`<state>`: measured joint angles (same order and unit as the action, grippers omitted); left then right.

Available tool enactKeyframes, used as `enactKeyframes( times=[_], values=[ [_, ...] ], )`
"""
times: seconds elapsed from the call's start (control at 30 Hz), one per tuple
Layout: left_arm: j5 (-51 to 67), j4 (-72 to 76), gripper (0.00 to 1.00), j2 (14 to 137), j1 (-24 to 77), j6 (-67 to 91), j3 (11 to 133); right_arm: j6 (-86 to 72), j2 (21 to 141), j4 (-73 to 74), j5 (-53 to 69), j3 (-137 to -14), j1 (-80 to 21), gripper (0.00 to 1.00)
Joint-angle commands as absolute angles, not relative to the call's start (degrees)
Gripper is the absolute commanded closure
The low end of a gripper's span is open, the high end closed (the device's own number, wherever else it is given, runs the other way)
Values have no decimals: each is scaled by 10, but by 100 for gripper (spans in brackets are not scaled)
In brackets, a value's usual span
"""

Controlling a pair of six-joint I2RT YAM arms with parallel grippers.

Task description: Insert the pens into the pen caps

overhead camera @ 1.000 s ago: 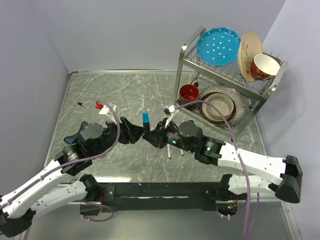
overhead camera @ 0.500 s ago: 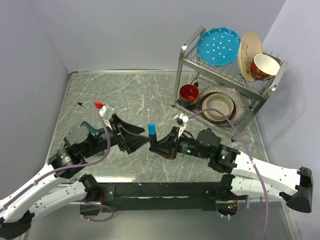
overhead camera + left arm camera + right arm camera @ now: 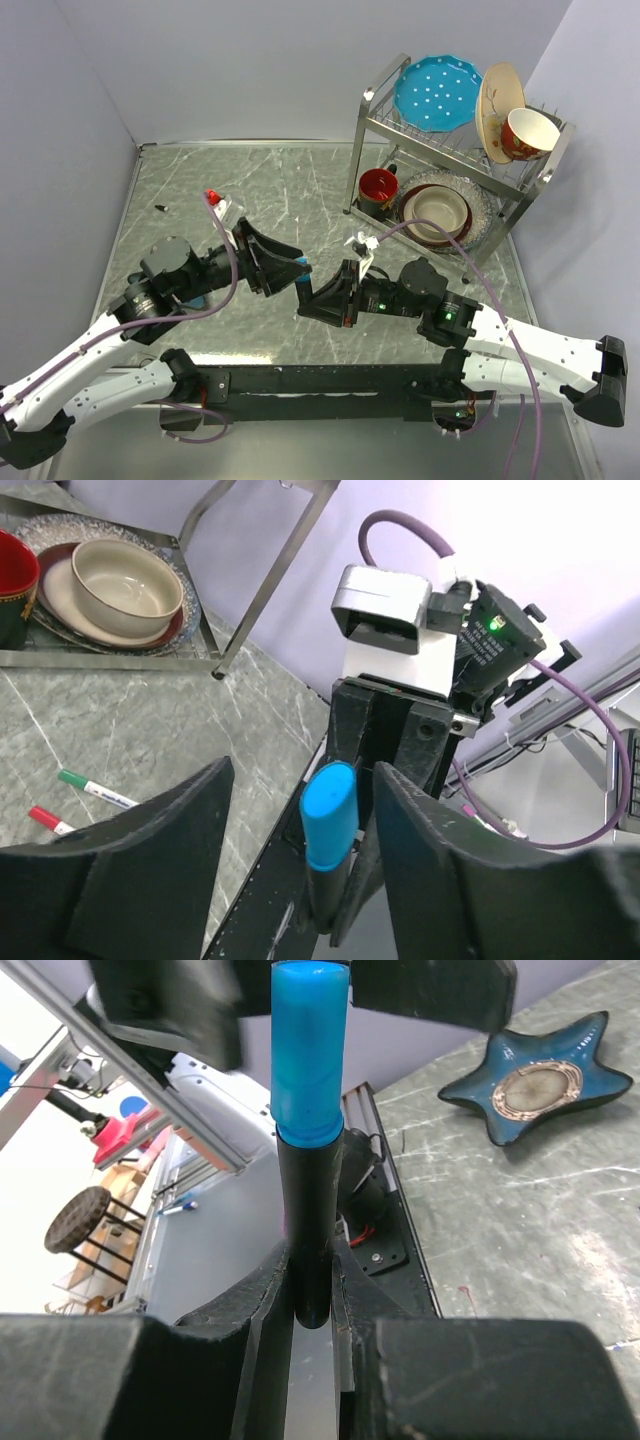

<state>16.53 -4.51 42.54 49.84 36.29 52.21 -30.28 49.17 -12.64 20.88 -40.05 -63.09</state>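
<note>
Our left gripper [image 3: 305,780] has moved in, spread either side of the blue plastic cap [image 3: 310,1050] atop the thick black-barrelled marker [image 3: 308,1220] pinched in our right gripper [image 3: 311,1280] above the table [image 3: 200,190], so we judge this pair joined.

The left arm [image 3: 100,350] reaches from the near left toward the middle, and the right arm [image 3: 520,340] from the near right, so that the two wrists face each other. The left gripper [image 3: 294,272] has its fingers [image 3: 130,870] parted, one on each side of the blue-capped end of the black-barrelled pen [image 3: 310,1220], with a gap showing on both sides. The right gripper [image 3: 315,297] has its fingers [image 3: 250,1330] closed on that pen's barrel, pointing it at the left gripper.
</note>
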Motion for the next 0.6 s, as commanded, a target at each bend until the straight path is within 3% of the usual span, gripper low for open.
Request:
enactKeyframes(
  times=[0.0, 0.07, 0.1, 0.17, 0.2, 0.33, 0.57],
  values=[
    [183, -23, 49, 425, 499, 347, 548, -306, 482, -163, 234, -403, -632, 100],
    [195, -17, 63, 425, 499, 358, 546, -307, 484, -166, 237, -408, -632, 100],
    [201, -16, 80, 428, 500, 366, 542, -306, 486, -166, 235, -410, -632, 100],
    [247, -4, 96, 432, 500, 396, 521, -302, 487, -160, 209, -425, -632, 100],
    [270, 20, 99, 433, 500, 411, 492, -301, 483, -162, 192, -431, -632, 100],
    [316, 83, 99, 423, 500, 482, 411, -280, 471, -173, 116, -468, -628, 100],
    [323, 22, 99, 378, 500, 479, 375, -238, 470, -164, 106, -538, -586, 100]
  ],
)
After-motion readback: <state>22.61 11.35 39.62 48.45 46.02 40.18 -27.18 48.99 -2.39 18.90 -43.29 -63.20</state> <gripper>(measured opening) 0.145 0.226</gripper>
